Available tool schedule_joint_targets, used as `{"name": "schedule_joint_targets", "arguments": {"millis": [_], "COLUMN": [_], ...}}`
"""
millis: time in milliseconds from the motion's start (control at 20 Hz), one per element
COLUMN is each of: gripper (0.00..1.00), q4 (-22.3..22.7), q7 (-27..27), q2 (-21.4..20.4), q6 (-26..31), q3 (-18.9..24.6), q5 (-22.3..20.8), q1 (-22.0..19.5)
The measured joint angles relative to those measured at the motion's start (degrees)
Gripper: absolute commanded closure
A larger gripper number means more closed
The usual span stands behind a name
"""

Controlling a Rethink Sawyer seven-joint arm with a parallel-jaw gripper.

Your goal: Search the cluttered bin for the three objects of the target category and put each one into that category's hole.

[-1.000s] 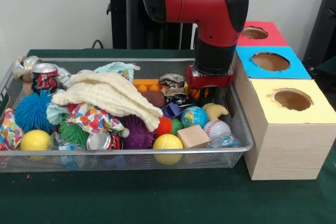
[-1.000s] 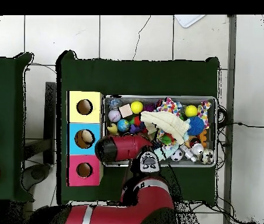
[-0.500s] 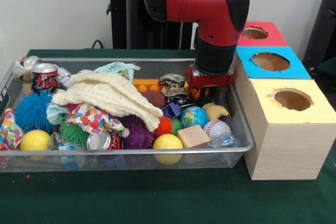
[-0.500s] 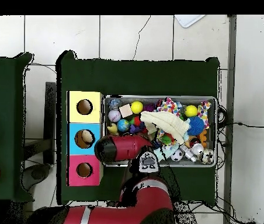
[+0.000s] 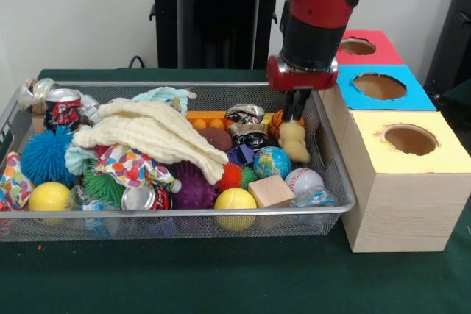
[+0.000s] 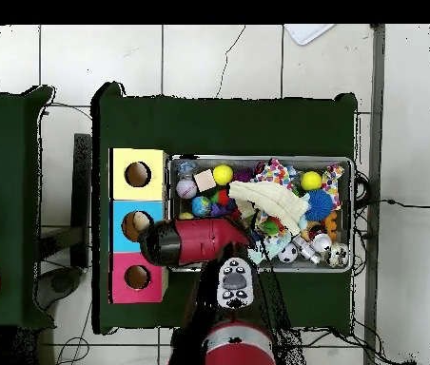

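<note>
gripper was clamped on a pale yellow toy, dangling over the bin's right end | bin was crammed with balls, cans, cloth | blue box hole held something pale

Front camera faces the bin close; overhead looks straight down.
</note>
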Motion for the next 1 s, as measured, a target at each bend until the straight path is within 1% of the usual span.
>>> {"name": "schedule_joint_targets", "arguments": {"millis": [200,250,300,400,450,800,1000], "gripper": [1.0,1.0,1.0,1.0,1.0,1.0,1.0], "q4": [0.0,0.0,0.0,0.0,0.1,0.4,2.7], "q7": [0.0,0.0,0.0,0.0,0.0,0.0,0.0], "q2": [-4.7,-5.3,-7.2,-7.8,-8.8,-11.0,-12.7], "q6": [8.0,8.9,11.1,11.7,12.1,12.1,12.1], "q3": [-0.6,-0.7,-0.9,-1.0,-1.1,-1.1,-1.1], "q5": [0.0,0.0,0.0,0.0,0.0,0.3,1.3], "q1": [0.6,0.6,0.6,0.6,0.6,0.6,0.6]}}
